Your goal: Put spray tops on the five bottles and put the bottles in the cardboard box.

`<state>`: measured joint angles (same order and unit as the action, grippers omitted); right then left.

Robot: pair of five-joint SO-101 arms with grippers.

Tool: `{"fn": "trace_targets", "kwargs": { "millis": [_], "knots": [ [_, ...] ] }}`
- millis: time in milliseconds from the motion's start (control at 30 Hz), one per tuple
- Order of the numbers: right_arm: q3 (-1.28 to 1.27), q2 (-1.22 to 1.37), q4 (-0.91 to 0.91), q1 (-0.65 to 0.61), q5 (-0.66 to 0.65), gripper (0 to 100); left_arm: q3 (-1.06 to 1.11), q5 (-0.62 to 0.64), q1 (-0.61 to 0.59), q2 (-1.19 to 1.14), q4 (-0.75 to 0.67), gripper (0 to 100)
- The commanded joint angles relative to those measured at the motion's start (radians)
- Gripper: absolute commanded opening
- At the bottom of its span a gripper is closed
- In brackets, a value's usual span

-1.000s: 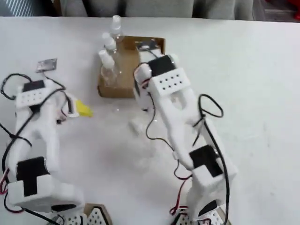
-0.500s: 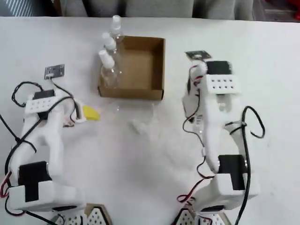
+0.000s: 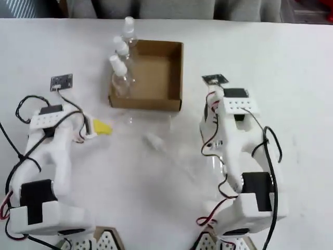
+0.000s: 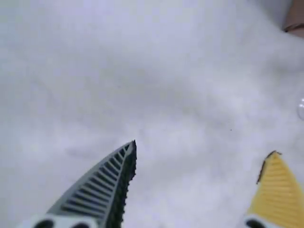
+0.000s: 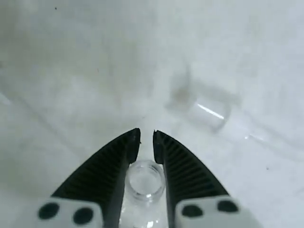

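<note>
The right arm has swung off the cardboard box (image 3: 156, 78) and drawn back to its right, the right gripper (image 5: 146, 133) pinched on a clear, topless bottle (image 5: 145, 179) whose open mouth faces the wrist, long axis along the fingers, while the left gripper (image 4: 202, 147) gapes wide.

A white table (image 3: 296, 67) spreads under even light; beyond its far edge, grey furniture (image 3: 177, 8) at 12 o'clock, something red (image 3: 312, 9) at 1 o'clock.
</note>
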<state>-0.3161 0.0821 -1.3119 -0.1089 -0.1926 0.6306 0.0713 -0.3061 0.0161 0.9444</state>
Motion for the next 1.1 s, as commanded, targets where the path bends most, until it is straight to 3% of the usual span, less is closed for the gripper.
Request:
{"fn": "trace_targets", "kwargs": {
  "millis": [0,233,700,1067],
  "knots": [
    [-0.003,-0.038,0.058,-0.047,0.011,4.4,0.0,0.003,0.005,0.051,-0.026,40],
    [-0.002,-0.033,0.079,-0.073,0.012,23.1,0.028,-0.006,0.005,0.056,-0.06,40],
    [0.02,-0.197,-0.136,-0.073,0.012,23.0,0.031,-0.031,0.005,0.056,-0.06,40],
    [-0.25,-0.386,0.058,-0.137,0.012,23.2,0.029,-0.031,-0.015,0.058,-0.06,40]
  ]
}}
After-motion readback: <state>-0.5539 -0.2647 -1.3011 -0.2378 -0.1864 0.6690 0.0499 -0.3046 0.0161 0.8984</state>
